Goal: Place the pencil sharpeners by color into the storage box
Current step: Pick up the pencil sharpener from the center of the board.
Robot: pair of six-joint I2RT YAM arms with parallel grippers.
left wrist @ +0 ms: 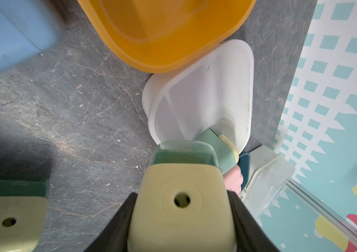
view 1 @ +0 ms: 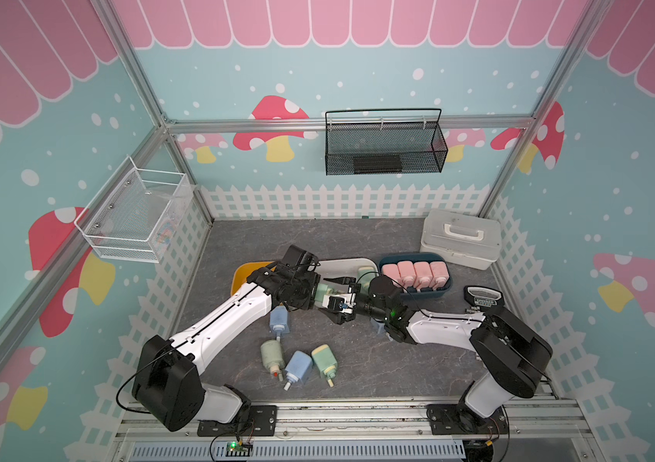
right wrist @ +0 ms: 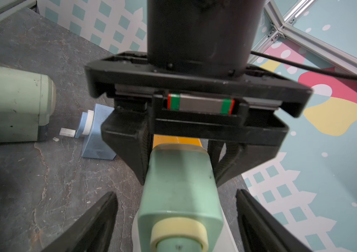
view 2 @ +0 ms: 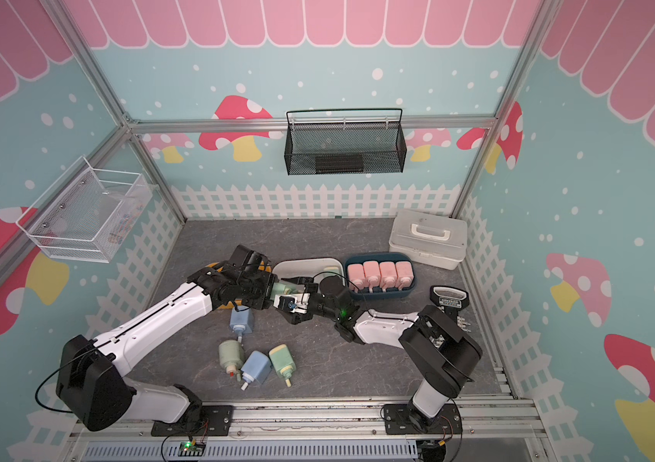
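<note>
Left claw (left wrist: 183,194): we see it clamping 1 green sharpener (left wrist: 181,220).
Right claw (right wrist: 175,193): spread, flanking it, no contact.
Room: white bin (left wrist: 205,93) rim beside.

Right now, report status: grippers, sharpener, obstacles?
Left gripper shut on green sharpener. Right gripper open around its crank end, not touching. White bin holds a second green sharpener.

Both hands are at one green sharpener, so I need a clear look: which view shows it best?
Right wrist view: the green sharpener fills the centre, left hand clamping its far end. Left wrist view shows only its cream face; in both top views the arms hide most of it.
</note>
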